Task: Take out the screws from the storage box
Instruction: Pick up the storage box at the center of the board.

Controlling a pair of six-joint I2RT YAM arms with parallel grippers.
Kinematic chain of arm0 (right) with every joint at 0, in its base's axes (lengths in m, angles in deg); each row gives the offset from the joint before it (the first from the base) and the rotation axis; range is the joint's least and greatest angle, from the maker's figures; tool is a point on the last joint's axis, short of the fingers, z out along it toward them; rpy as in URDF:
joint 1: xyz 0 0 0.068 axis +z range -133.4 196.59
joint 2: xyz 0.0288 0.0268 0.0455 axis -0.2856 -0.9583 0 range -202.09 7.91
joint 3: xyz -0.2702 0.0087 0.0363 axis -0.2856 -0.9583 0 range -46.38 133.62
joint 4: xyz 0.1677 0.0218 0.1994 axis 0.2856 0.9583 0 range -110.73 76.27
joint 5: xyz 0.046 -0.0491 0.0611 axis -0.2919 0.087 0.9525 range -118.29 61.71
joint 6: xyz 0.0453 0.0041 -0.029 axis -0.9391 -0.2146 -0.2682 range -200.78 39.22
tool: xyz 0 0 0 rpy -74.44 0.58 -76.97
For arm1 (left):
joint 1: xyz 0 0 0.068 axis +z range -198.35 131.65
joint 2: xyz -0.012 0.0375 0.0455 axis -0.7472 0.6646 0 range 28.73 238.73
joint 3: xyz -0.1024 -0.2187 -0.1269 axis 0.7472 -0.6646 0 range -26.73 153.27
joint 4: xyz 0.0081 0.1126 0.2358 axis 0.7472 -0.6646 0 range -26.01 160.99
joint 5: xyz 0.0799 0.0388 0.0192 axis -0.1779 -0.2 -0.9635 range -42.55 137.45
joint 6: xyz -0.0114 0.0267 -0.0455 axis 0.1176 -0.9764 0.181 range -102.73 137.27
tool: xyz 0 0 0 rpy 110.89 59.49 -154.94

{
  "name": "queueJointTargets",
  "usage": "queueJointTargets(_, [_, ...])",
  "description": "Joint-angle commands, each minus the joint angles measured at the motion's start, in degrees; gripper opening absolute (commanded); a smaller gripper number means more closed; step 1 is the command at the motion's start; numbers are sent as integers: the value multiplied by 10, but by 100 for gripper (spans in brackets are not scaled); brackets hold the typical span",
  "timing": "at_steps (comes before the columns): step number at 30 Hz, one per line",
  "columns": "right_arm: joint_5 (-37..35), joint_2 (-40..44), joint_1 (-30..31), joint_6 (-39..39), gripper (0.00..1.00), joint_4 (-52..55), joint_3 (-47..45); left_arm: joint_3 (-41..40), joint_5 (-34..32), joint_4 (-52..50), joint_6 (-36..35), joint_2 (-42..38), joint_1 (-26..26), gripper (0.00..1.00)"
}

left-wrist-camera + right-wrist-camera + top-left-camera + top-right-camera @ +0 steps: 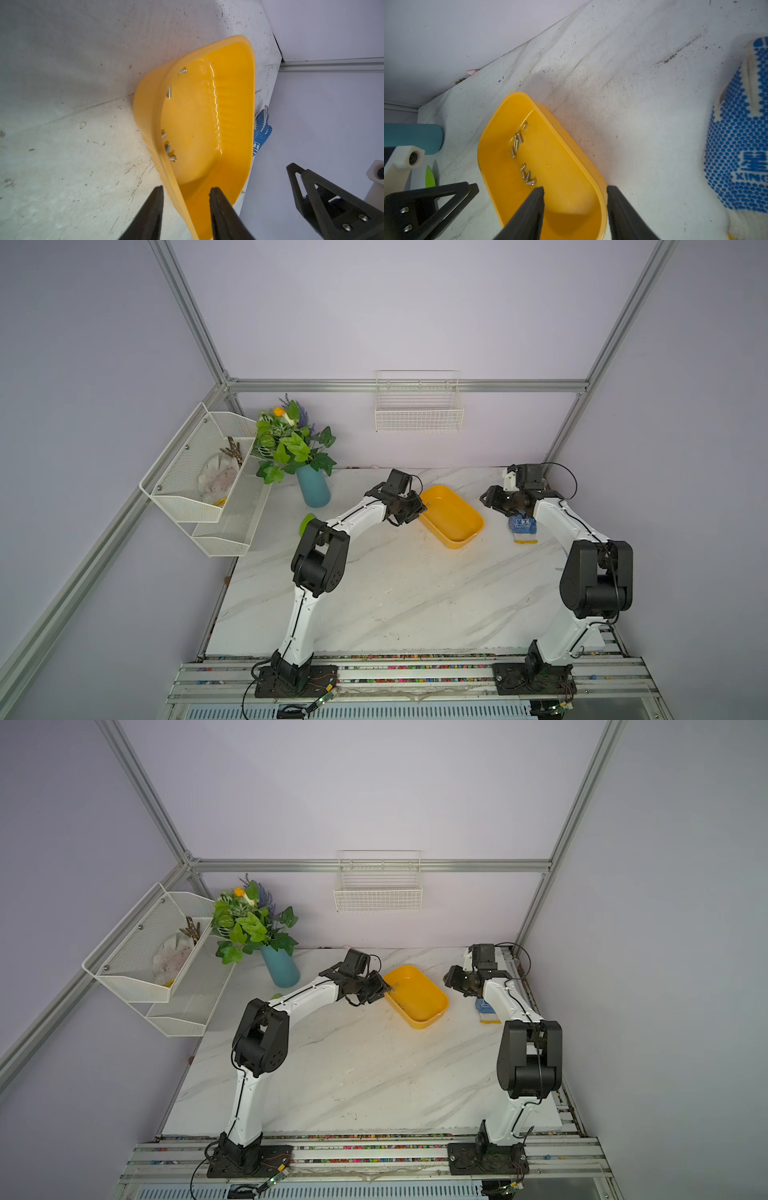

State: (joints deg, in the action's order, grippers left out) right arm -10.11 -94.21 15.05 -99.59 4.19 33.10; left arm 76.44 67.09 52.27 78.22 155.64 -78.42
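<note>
Two pairs of jaws stand parted and empty: the left gripper (186,188) straddles one wall of the box (455,518), likely to tip it. The right gripper (575,187) hovers alongside. Screws (519,138) lie inside.

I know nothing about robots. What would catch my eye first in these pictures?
The bright yellow box near the back of the marble table, with tiny screws lying along one inner wall. Two open grippers face it: the left gripper with the rim between its jaws, the right gripper close on the other side. A leafy plant stands at the far left corner.
</note>
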Motion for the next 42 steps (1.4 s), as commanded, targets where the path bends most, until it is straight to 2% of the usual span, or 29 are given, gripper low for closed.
queueJointTargets(1, [7,-1,3,2,54,-12,-4,41,-3,-4,0,17,-3,42])
queueJointTargets(10, [13,6,3,-4,53,-12,5,40,0,20,4,45,-5,44])
queueJointTargets(18, [13,14,3,-1,53,-15,-7,42,-3,21,2,53,-4,38])
queueJointTargets(22, [18,12,3,-4,53,-17,-9,37,6,39,13,58,-4,28])
queueJointTargets(28, [20,14,3,-4,53,-17,-8,31,6,35,9,38,-4,19])
queueJointTargets(30, [22,12,3,-3,53,-17,-8,26,13,28,5,31,-4,12])
queueJointTargets(32, [25,12,3,-3,53,-17,-9,26,26,13,-4,29,-3,8])
queueJointTargets(36, [35,14,4,-4,53,-15,-15,34,29,-48,-32,18,1,8])
queueJointTargets(42, [47,17,6,-1,52,-18,-27,102,1,-214,-120,22,4,5])
